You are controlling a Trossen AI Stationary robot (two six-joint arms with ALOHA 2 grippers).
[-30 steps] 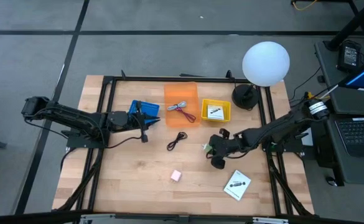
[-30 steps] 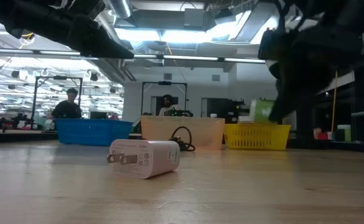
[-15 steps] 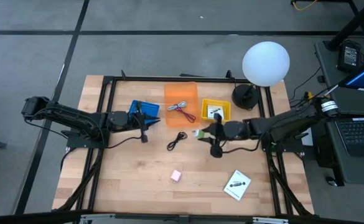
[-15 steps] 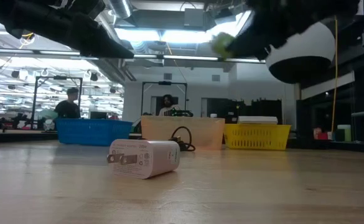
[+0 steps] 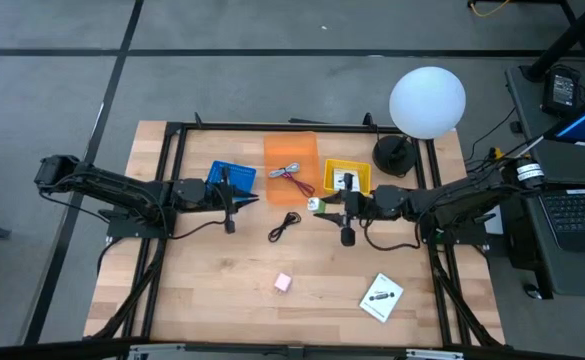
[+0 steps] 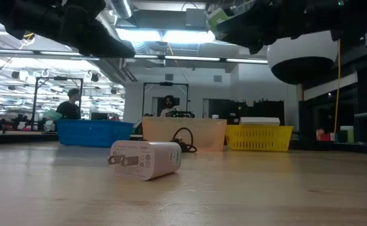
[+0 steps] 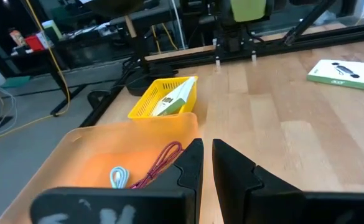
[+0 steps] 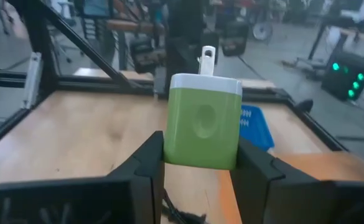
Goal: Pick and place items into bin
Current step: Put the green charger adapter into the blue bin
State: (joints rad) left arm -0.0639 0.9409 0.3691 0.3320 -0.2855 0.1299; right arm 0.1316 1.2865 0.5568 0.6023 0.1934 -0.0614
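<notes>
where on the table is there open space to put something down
Bare wood lies left of the pink piece, across the table's near-left part, and between the black cable and the white card. The far edge is crowded: blue bin, orange bin, yellow bin and both grippers.

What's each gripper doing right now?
Left gripper: shut, empty, near the orange bin.
Right gripper: shut on the green charger.

Right gripper (image 5: pixel 324 207) raised above mid-table, arm reaching in from the right, fingers (image 8: pixel 149 163) clamped on a green charger (image 8: pixel 203 122). Left gripper (image 5: pixel 234 196) hovers left of centre, fingers nearly together, empty.
</notes>
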